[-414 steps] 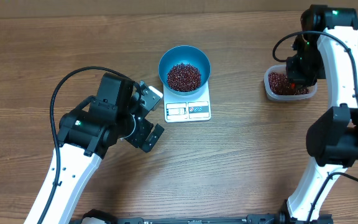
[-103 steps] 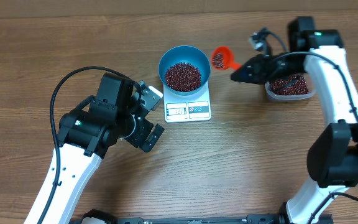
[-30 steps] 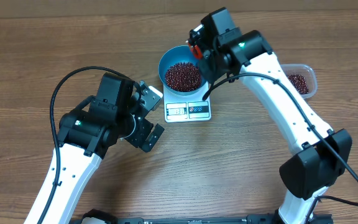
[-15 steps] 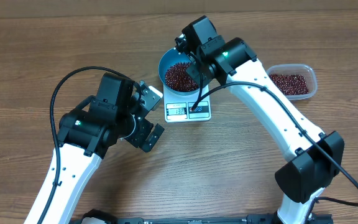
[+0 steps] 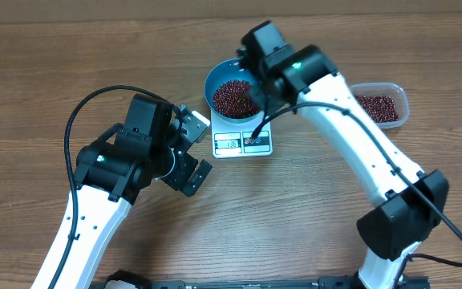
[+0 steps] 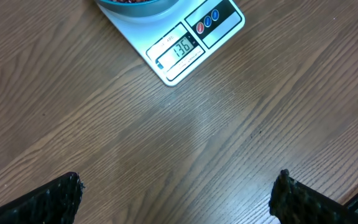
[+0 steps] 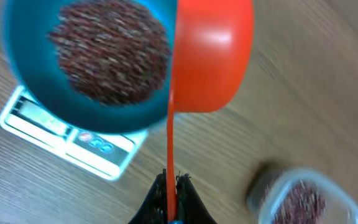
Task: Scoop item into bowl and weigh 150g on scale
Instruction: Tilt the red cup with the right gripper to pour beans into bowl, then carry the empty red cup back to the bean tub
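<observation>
OVERHEAD: The blue bowl [image 5: 212, 76] sits on the white scale [image 5: 243, 143] near the middle of the wooden surface [image 5: 295, 217], heaped with red-brown beans [image 5: 233, 98]. The right arm [image 5: 351, 135] reaches over the bowl's right rim and hides its own claw from this camera. A clear tub [image 5: 402, 95] with more beans stands well apart to the right. The left claw [image 5: 205, 144] hangs just left of the scale, jaws spread wide and holding nothing

LEFT WRIST: The scale's front display reads 136, with the bowl's edge just showing at the top of the frame. Two dark fingers [image 6: 48, 202] stand far apart over bare wood

RIGHT WRIST: The right claw [image 7: 170, 183] is clamped tight on the thin handle of an orange scoop [image 7: 213, 56]. The scoop's cup hangs at the bowl's right rim, its outer side to the camera; whether it holds beans cannot be told. The scale shows beneath the bowl, and the tub is a blur at lower right
</observation>
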Motion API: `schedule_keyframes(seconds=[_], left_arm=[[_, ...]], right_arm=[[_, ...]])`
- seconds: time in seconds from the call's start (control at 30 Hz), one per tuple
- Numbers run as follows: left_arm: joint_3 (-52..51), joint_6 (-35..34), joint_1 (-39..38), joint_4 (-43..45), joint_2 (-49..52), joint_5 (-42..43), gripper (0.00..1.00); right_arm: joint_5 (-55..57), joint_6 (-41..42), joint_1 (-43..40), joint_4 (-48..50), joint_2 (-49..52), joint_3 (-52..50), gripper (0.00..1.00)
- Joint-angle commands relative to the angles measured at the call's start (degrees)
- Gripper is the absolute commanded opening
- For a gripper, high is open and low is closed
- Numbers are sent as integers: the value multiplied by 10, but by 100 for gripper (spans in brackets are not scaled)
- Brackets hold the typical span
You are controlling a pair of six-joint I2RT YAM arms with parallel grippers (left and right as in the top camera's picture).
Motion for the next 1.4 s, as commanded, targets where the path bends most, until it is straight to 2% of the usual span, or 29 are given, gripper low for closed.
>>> schedule_keyframes(seconds=[0.0, 0.13, 0.33, 0.43, 0.57, 0.87, 1.2, 1.37], left_arm=[[12, 13, 2, 0, 2, 1, 100], [12, 13, 2, 0, 2, 0, 100], [12, 13, 2, 0, 2, 1, 100], [12, 13, 2, 0, 2, 0, 100], [12, 13, 2, 0, 2, 1, 99], [12, 13, 2, 0, 2, 1, 100], [12, 13, 2, 0, 2, 0, 100], [12, 13, 2, 0, 2, 0, 100]], right_arm=[[2, 56, -56, -59, -35, 59, 4], [2, 56, -141, -126, -31, 61, 4], [0, 57, -240, -134, -30, -9, 4], [-2, 57, -274, -113, -30, -57, 4], [-20, 56, -312, -38, -30, -134, 4], [-19, 52, -322, 67, -28, -198, 4], [-23, 45, -331, 17, 55, -198, 4], [-109, 16, -331, 0, 70, -198, 4]])
